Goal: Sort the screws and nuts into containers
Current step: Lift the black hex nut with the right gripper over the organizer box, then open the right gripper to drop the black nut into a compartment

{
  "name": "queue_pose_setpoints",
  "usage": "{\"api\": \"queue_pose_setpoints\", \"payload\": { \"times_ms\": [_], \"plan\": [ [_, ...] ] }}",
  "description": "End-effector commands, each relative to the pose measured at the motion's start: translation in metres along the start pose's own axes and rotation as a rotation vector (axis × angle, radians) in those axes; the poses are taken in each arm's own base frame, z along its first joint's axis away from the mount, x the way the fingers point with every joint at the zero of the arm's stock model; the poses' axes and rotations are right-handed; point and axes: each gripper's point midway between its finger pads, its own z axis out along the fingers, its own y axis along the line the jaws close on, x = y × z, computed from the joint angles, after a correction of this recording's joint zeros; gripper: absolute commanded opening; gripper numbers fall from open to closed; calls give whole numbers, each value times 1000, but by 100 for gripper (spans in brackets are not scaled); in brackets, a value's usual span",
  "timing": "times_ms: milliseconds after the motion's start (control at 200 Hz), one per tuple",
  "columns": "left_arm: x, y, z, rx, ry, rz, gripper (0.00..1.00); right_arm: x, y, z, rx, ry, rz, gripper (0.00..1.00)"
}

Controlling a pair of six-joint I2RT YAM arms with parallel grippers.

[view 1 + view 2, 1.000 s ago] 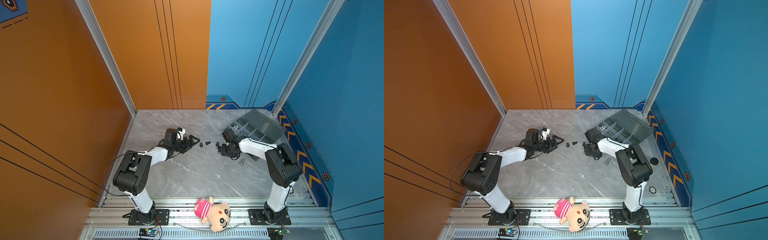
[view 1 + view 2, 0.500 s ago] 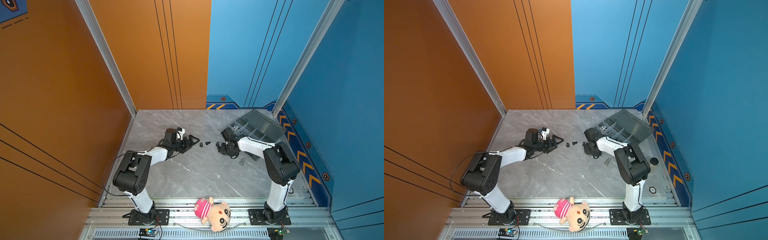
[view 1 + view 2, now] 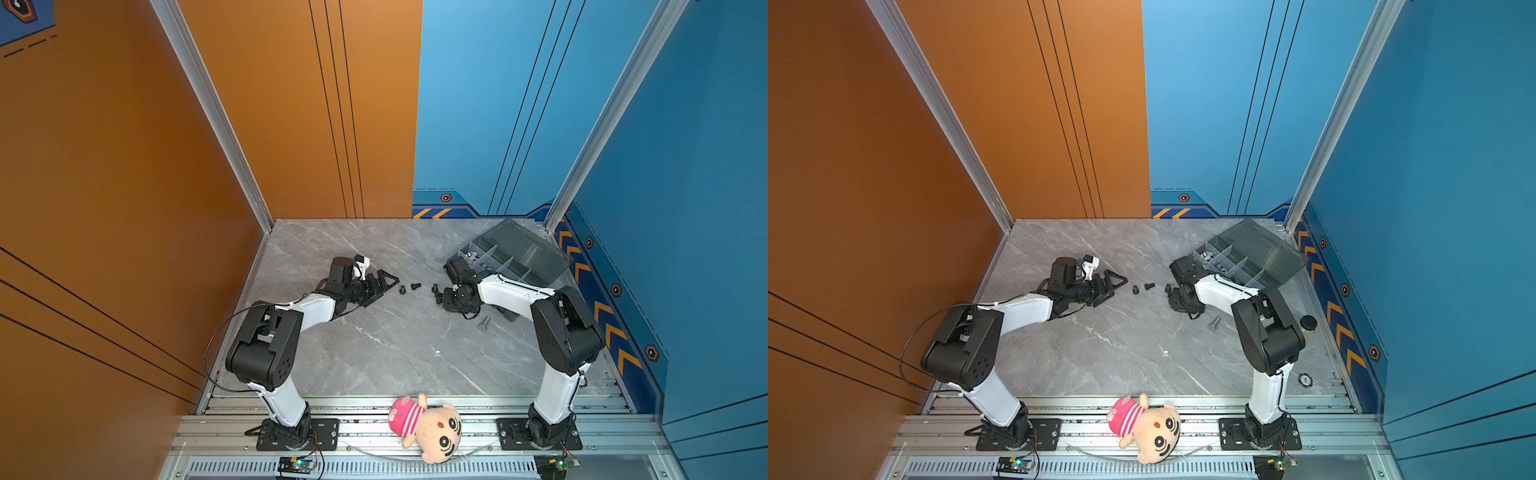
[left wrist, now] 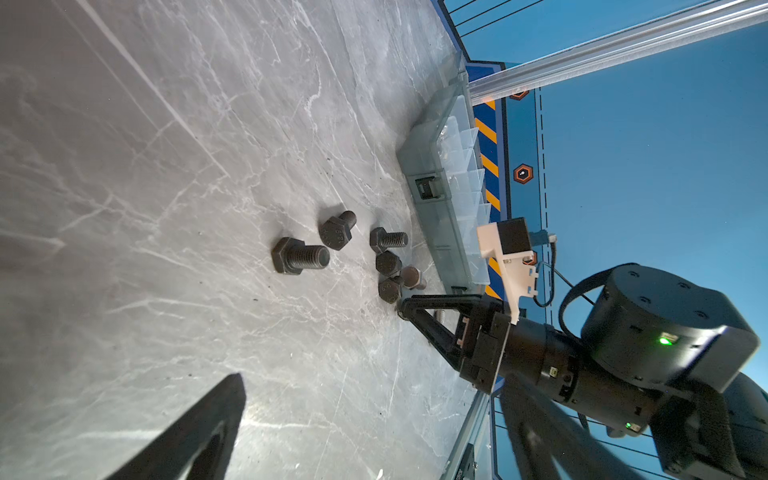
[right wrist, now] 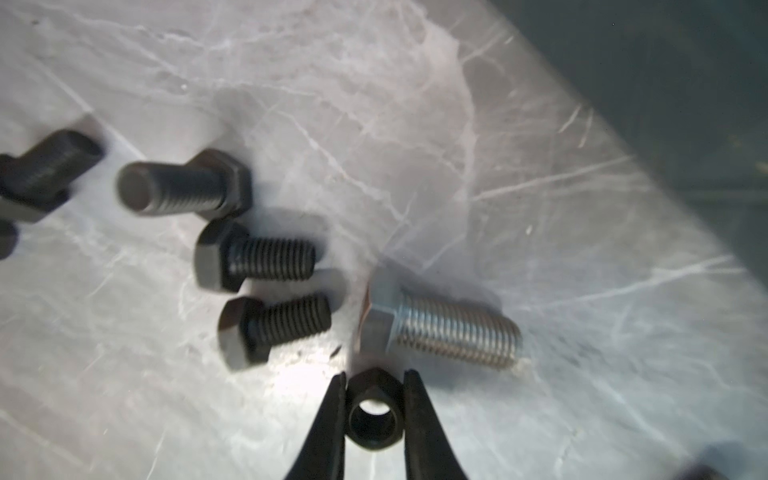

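While the right gripper (image 5: 375, 376) pinches a black nut (image 5: 376, 438), the left gripper (image 3: 384, 282) hangs well apart.
Its two fingers (image 5: 328, 424) press the nut's opposite flats, low at the marble table (image 3: 374, 353), just beside the head of the silver screw (image 5: 440, 328) and near several black screws (image 5: 253, 257). The organizer box (image 4: 440, 232) stands close by, lid open. The left gripper is open.
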Motion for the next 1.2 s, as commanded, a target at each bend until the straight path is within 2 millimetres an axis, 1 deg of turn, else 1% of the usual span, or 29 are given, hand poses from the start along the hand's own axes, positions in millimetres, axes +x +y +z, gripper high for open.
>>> {"api": "queue_pose_setpoints", "payload": {
  "times_ms": [0,65,130,200,275,390,466,581,736,846,1006,1191],
  "plan": [
    [1,2,-2,8,5,7,98,-12,-2,-33,-54,-45,-3,6],
    [1,1,-2,8,5,8,98,-22,-9,-47,-69,-74,17,5],
    [1,1,-2,10,5,7,98,-32,-22,-59,-66,-104,38,6],
    [1,0,-3,10,4,8,98,-43,-40,-69,-55,-129,69,5],
    [1,0,-3,11,4,7,98,-56,-63,-79,-41,-152,120,5],
    [1,0,-3,10,4,8,98,-73,-105,-88,5,-182,203,5],
    [1,-1,-2,13,3,10,98,-84,-129,-90,36,-200,249,5],
    [1,-3,-1,13,3,12,98,-100,-154,-89,61,-211,297,6],
    [1,-4,-1,14,2,11,98,-120,-172,-81,92,-210,328,7],
    [0,-5,-1,14,0,13,98,-131,-177,-72,94,-205,341,8],
    [1,-6,-1,14,-2,14,98,-137,-179,-52,102,-174,347,9],
    [0,-6,-1,11,-3,12,98,-137,-180,-35,106,-140,349,16]
  ]
}}
